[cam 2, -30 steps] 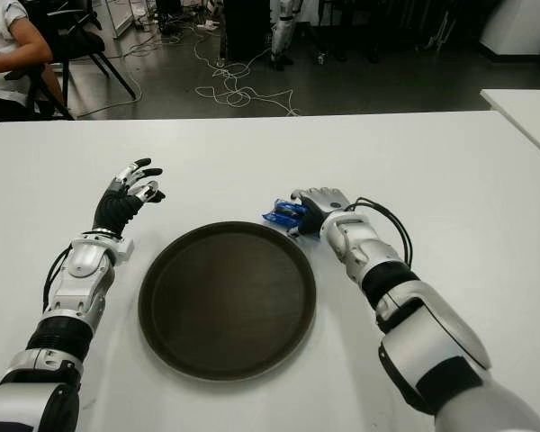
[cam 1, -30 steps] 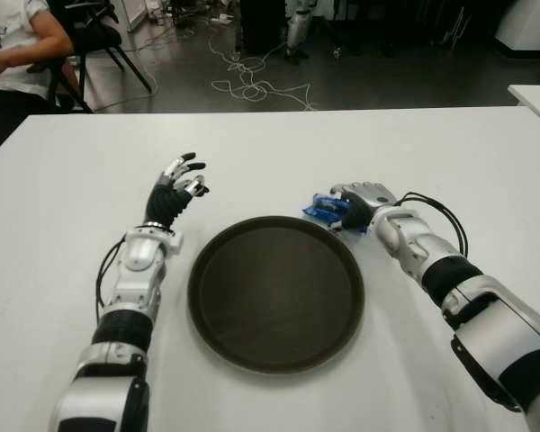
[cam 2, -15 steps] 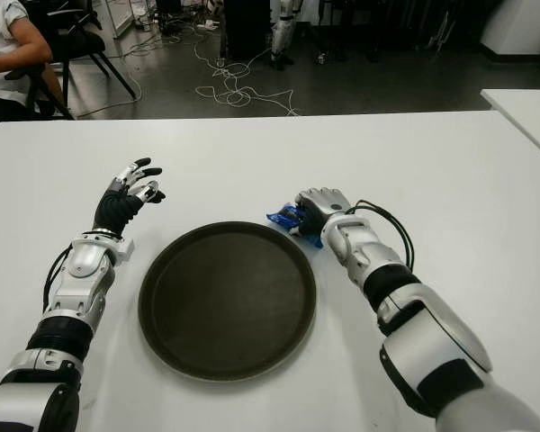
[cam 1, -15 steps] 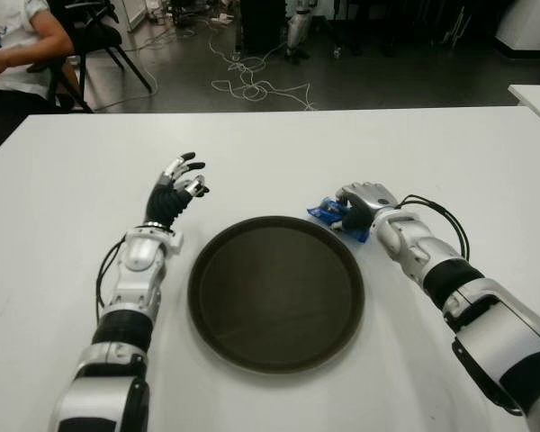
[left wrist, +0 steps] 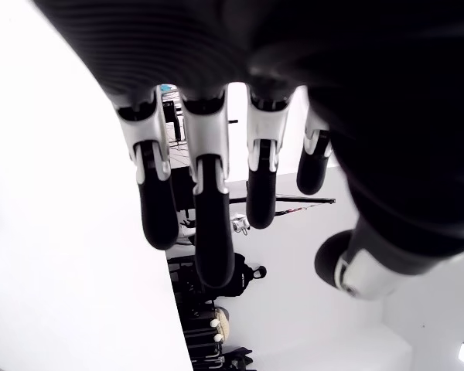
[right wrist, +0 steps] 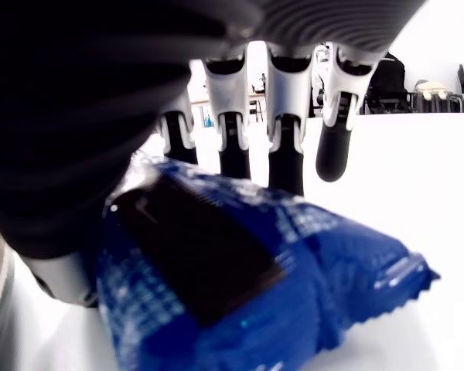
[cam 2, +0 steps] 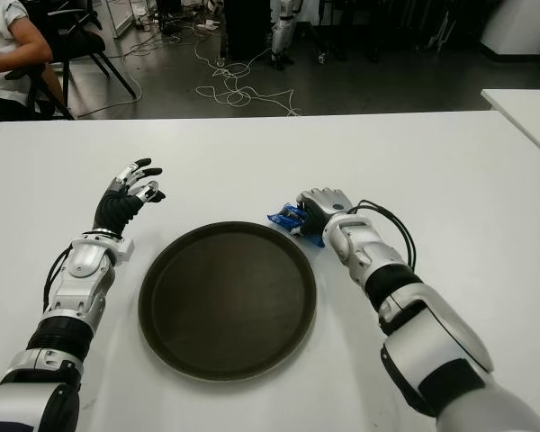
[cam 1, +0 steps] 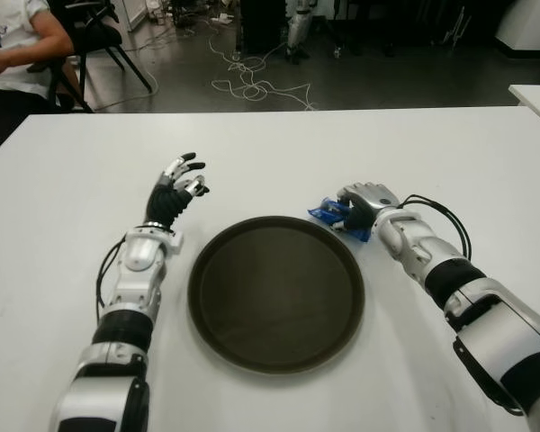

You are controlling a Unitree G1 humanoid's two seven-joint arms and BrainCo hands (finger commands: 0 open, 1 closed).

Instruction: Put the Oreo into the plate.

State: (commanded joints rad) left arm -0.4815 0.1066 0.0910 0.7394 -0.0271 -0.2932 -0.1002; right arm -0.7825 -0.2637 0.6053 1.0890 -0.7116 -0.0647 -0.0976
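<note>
While gripped, Oreo (right wrist: 240, 286), right hand (cam 1: 364, 200)

At frame centre, the plate (cam 1: 275, 292) is dark brown on a white table (cam 1: 63, 207). Right of centre, the Oreo (right wrist: 240, 286) wrapper is blue with a black panel.

One Oreo packet (cam 1: 328, 214), one plate (cam 1: 275, 292), two robot hands, one table (cam 1: 63, 198).
</note>
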